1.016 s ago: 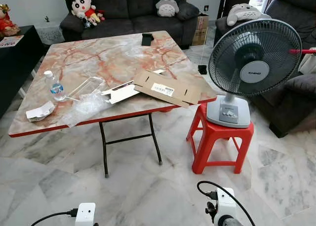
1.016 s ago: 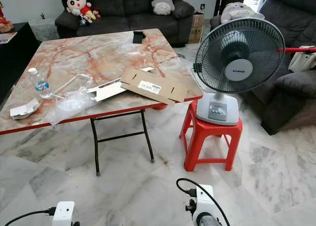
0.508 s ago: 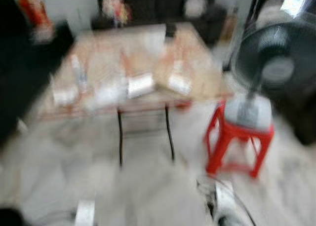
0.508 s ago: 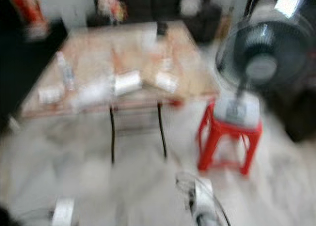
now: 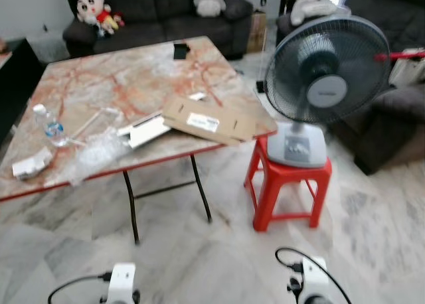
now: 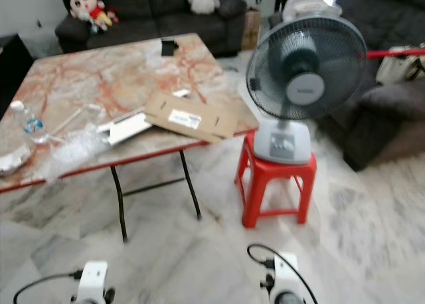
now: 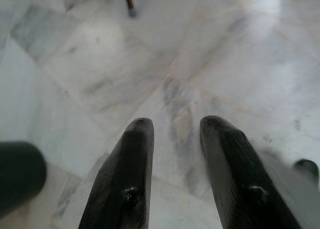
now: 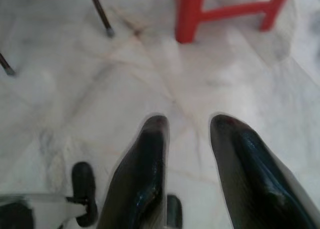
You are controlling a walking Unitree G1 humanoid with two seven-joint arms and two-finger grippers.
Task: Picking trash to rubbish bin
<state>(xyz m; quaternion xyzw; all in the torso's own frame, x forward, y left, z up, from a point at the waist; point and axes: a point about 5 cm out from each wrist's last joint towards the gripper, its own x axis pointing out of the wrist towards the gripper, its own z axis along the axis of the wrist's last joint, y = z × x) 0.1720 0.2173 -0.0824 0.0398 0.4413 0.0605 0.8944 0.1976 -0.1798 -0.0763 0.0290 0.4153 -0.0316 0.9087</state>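
Trash sat along the marble table's [image 5: 133,78] front edge: flattened cardboard box [image 5: 207,120] near the front right corner, crumpled plastic wrap [image 5: 98,151] and water bottle [image 5: 48,123] toward the left edge. Left gripper [image 7: 172,126] and right gripper [image 8: 190,124] hung over the marble floor [image 5: 199,257], fingers parted, holding nothing.

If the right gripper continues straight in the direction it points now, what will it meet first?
Probably the marble floor. The right gripper is open, empty and aimed down at bare tile. The red stool and a table leg lie further ahead, though depth is hard to judge.
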